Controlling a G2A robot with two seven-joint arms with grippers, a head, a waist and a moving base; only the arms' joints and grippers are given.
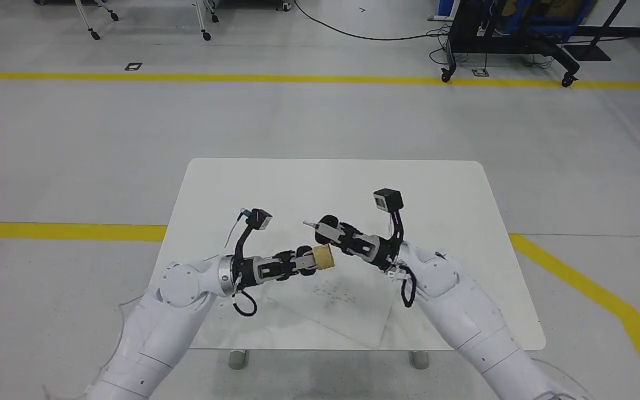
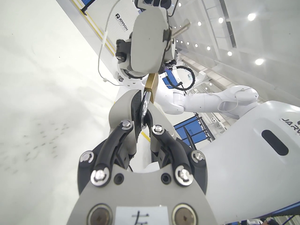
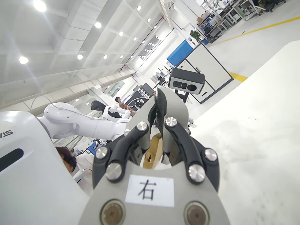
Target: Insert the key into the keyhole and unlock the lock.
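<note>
Both arms meet over the middle of the white table (image 1: pixel 430 200). My left gripper (image 1: pixel 305 260) (image 2: pixel 143 99) is shut on the steel shackle (image 2: pixel 144 105) of a brass padlock (image 1: pixel 323 259) (image 2: pixel 151 84), held above the tabletop. My right gripper (image 1: pixel 324 229) (image 2: pixel 166 37) (image 3: pixel 155 108) is shut on a silver key (image 1: pixel 309 224) (image 2: pixel 181 29), whose blade sticks out past the fingertips, pointing away from the padlock. The right gripper sits just above and behind the padlock. In the right wrist view the padlock's brass body (image 3: pixel 153 148) and its keyhole show beneath the shut fingers.
The tabletop carries faint dark scuff marks (image 1: pixel 335 293) near its front edge. Bare table surface lies on all sides of the two grippers. Yellow floor lines (image 1: pixel 300 77) and wheeled stands (image 1: pixel 510 40) are far beyond the table.
</note>
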